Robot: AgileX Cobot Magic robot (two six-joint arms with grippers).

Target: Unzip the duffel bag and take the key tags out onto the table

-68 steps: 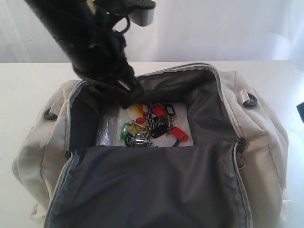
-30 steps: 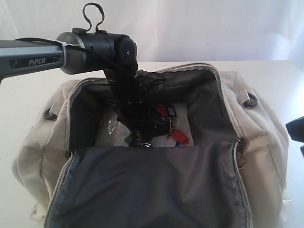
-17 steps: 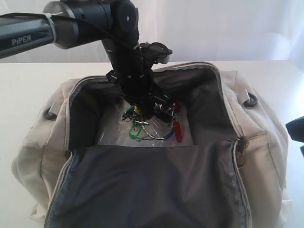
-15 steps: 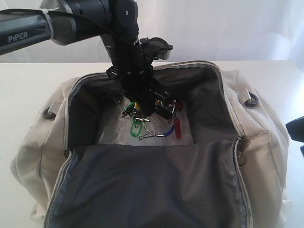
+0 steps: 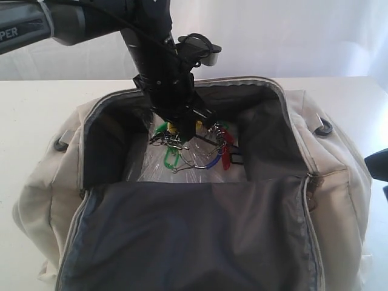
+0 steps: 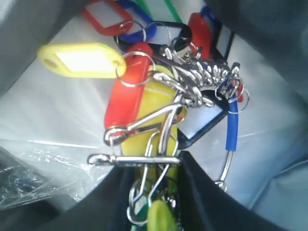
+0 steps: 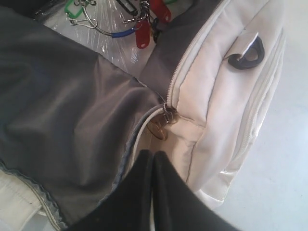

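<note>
The beige duffel bag [image 5: 42, 188] lies unzipped on the white table [image 5: 30, 109], its dark-lined flap folded toward the camera. My left gripper [image 5: 182, 128] reaches down into the opening and is shut on the key tags [image 5: 194, 148]. The bunch of red, green, yellow and blue tags hangs from it just above the bag's floor. In the left wrist view the metal ring and a yellow tag of the key tags [image 6: 144, 101] sit between the fingers of the left gripper [image 6: 151, 163]. My right gripper [image 7: 154, 156] is shut and empty, hovering by the bag [image 7: 221, 106] near a zipper pull [image 7: 166, 113].
Crinkled clear plastic [image 5: 151, 167] covers the bag's floor under the tags. Dark D-rings sit at the bag's ends [image 5: 321, 128] [image 7: 248, 53]. The bag's raised side walls ring the left gripper. White table [image 7: 284, 168] shows to the right of the bag.
The left gripper closed on the key tags down in the bag and has risen, lifting the bunch off the plastic-covered floor. The right gripper has moved down a little.
</note>
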